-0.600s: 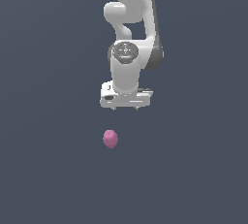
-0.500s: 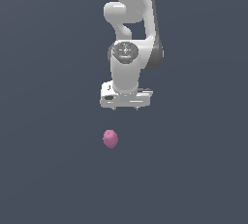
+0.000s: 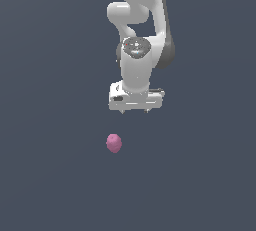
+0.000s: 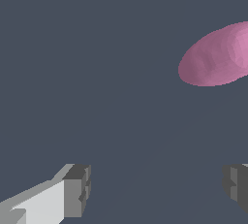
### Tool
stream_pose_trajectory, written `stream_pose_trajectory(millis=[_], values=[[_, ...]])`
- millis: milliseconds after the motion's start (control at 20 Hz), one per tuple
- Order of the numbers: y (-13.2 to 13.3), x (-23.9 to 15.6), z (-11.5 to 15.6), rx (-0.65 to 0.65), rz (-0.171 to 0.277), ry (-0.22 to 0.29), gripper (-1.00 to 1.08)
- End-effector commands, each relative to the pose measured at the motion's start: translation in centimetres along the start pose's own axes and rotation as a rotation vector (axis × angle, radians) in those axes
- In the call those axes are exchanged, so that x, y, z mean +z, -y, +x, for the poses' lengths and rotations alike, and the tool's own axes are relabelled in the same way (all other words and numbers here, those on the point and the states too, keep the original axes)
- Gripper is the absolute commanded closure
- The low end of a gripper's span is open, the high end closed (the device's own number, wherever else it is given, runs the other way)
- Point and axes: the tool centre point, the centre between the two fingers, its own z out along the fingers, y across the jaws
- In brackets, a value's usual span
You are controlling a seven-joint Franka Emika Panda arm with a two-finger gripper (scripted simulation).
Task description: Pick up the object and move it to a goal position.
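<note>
The object (image 3: 114,143) is a small pink-magenta lumpy blob lying on the dark grey floor. It also shows in the wrist view (image 4: 217,55), cut off by the picture's edge. My white gripper (image 3: 135,110) hangs on the arm, apart from the object and toward the exterior view's right of it. In the wrist view my gripper (image 4: 157,189) is open and empty, with its two fingertips (image 4: 77,189) wide apart. The object is outside the gap between them.
A plain dark grey floor (image 3: 50,175) fills both views. The white arm (image 3: 142,30) comes down from the top of the exterior view.
The arm and gripper have shifted very slightly; the object has not moved.
</note>
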Motion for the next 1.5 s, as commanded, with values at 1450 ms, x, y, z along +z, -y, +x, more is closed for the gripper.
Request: stream_pose_trajectory(millis=[1450], values=[[-8.5, 1.1, 9.0, -0.332, -0.028, -0.014, -0.92]])
